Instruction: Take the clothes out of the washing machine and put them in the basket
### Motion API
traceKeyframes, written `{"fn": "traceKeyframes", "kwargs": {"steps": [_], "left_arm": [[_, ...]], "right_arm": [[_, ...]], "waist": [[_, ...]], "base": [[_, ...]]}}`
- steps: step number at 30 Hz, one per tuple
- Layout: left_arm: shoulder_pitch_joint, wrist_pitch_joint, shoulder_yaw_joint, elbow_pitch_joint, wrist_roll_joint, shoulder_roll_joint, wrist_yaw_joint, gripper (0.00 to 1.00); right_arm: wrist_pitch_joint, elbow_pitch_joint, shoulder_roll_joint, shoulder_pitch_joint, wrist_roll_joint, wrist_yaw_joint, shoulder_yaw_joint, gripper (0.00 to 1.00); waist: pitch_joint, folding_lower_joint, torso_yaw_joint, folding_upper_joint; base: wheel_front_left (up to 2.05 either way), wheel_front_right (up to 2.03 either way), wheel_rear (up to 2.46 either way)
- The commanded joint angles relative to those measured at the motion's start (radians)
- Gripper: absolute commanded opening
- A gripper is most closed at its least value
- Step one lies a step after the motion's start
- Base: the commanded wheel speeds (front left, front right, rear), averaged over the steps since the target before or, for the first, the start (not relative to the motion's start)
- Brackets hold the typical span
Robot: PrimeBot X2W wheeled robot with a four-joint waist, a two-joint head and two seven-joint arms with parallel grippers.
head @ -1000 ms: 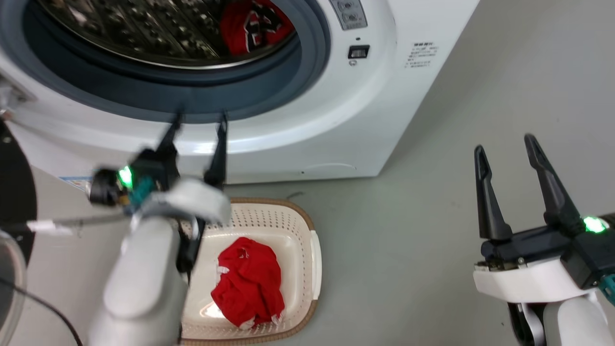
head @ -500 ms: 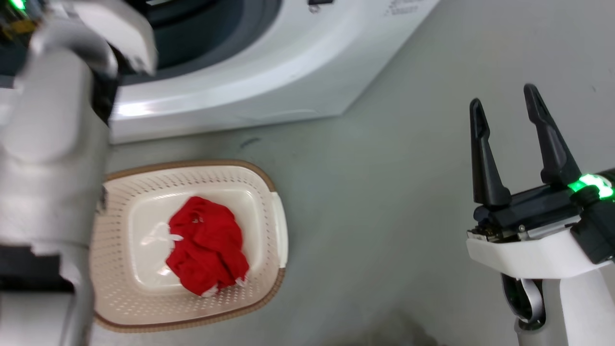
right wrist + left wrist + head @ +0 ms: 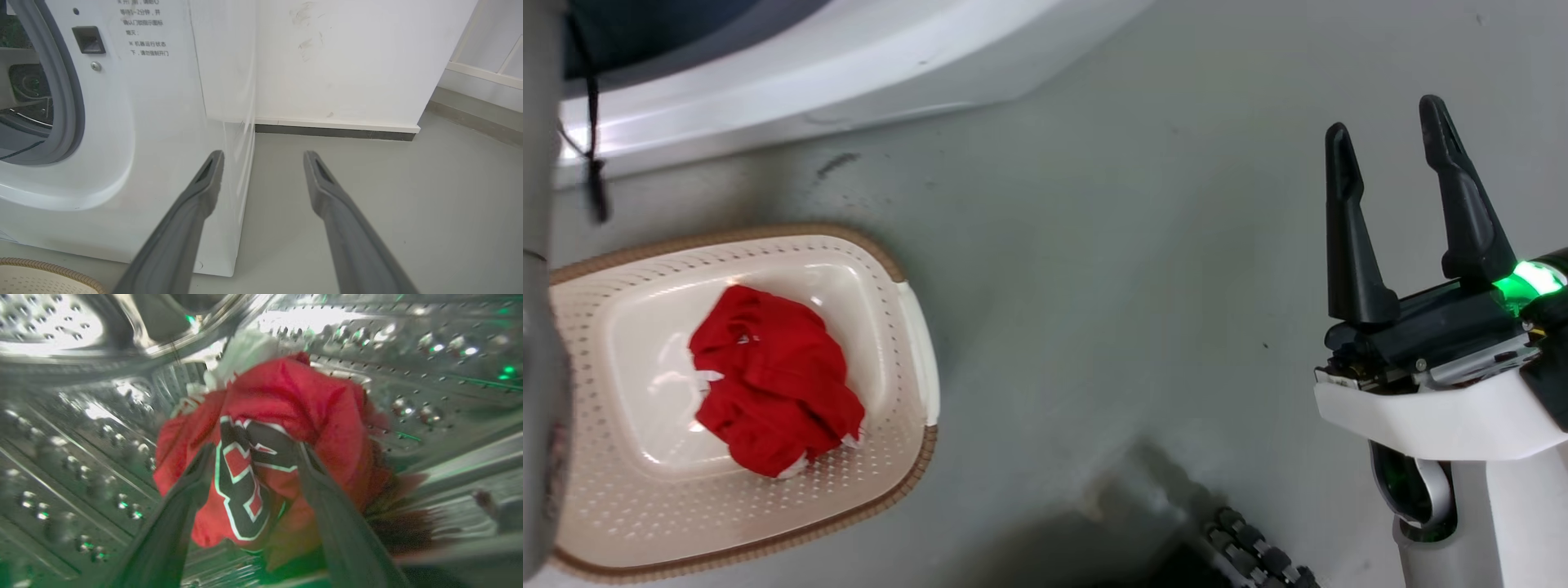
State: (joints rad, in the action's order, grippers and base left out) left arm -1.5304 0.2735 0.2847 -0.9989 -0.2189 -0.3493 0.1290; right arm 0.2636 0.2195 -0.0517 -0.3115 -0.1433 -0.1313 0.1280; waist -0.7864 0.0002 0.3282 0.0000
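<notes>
At the right of the head view the right tool [image 3: 1387,122] is seen above the grey floor [image 3: 1094,286], its two dark fingers spread apart with nothing between them. The same spread is shown in the right wrist view, where the fingers are pointed past the corner of the washing machine [image 3: 163,122]. At the left of the head view the basket [image 3: 768,247] is set on the floor, just below the white front of the machine, which is cut off by the top edge. One crumpled red garment [image 3: 768,384] is held in the basket, about the middle of its bottom. Farther in, the perforated steel drum [image 3: 61,465] is shown in the left wrist view, and a lettered red garment [image 3: 286,412] is bunched in it at the centre of the frame. The left tool [image 3: 254,457] is spread, its fingers set on either side of the black-and-white lettering. Whether the cloth is touched cannot be told through the blur
</notes>
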Motion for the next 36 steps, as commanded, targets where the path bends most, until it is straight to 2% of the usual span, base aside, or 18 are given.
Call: {"fn": "traceKeyframes", "kwargs": {"steps": [1, 5, 10, 19, 20, 21, 30, 36], "left_arm": [[-0.039, 0.05, 0.011, -0.013, -0.03, -0.02, 0.0, 1.0], [-0.104, 0.166, 0.068, -0.029, -0.059, -0.058, 0.0, 1.0], [-0.156, 0.241, 0.129, -0.045, -0.062, -0.094, 0.0, 1.0], [-0.152, 0.206, 0.167, -0.072, -0.077, -0.101, 0.0, 1.0], [-0.152, 0.188, 0.168, -0.069, -0.074, -0.101, -0.008, 0.35], [-0.149, 0.171, 0.168, -0.065, -0.073, -0.1, -0.013, 0.0], [-0.168, 0.111, 0.167, -0.06, -0.09, -0.095, -0.013, 0.0], [-0.139, 0.019, 0.16, -0.071, -0.109, -0.098, -0.01, 0.0]], "right_arm": [[0.002, 0.005, 0.003, -0.022, -0.011, 0.001, 0.004, 1.0], [0.002, 0.008, 0.003, -0.024, -0.03, 0.001, 0.009, 1.0], [0.002, 0.013, 0.003, -0.031, -0.042, 0.001, 0.012, 1.0], [0.002, 0.016, 0.003, -0.031, -0.059, 0.001, 0.008, 1.0], [0.002, 0.015, 0.003, -0.03, -0.058, 0.001, 0.008, 1.0], [0.002, 0.015, 0.003, -0.031, -0.058, 0.001, 0.008, 1.0], [0.002, 0.004, 0.003, -0.033, -0.049, 0.001, 0.006, 1.0], [0.002, -0.009, 0.003, -0.025, -0.031, 0.001, -0.008, 1.0]], "waist": [[-0.039, -0.0002, 0.032, 0.0], [-0.068, -0.0002, 0.051, 0.0], [-0.094, -0.0002, 0.063, 0.0], [-0.118, -0.0002, 0.066, 0.0], [-0.119, -0.0002, 0.065, 0.0], [-0.119, -0.0002, 0.064, 0.0], [-0.107, -0.0002, 0.055, 0.0], [-0.069, -0.0002, 0.031, 0.0]], "base": [[0.0, 0.0, 0.0], [0.0, 0.0, 0.0], [0.0, 0.0, 0.0], [0.0, 0.0, 0.0], [0.0, 0.0, 0.0], [0.0, 0.0, 0.0], [0.0, 0.0, 0.0], [0.0, 0.0, 0.0]]}}
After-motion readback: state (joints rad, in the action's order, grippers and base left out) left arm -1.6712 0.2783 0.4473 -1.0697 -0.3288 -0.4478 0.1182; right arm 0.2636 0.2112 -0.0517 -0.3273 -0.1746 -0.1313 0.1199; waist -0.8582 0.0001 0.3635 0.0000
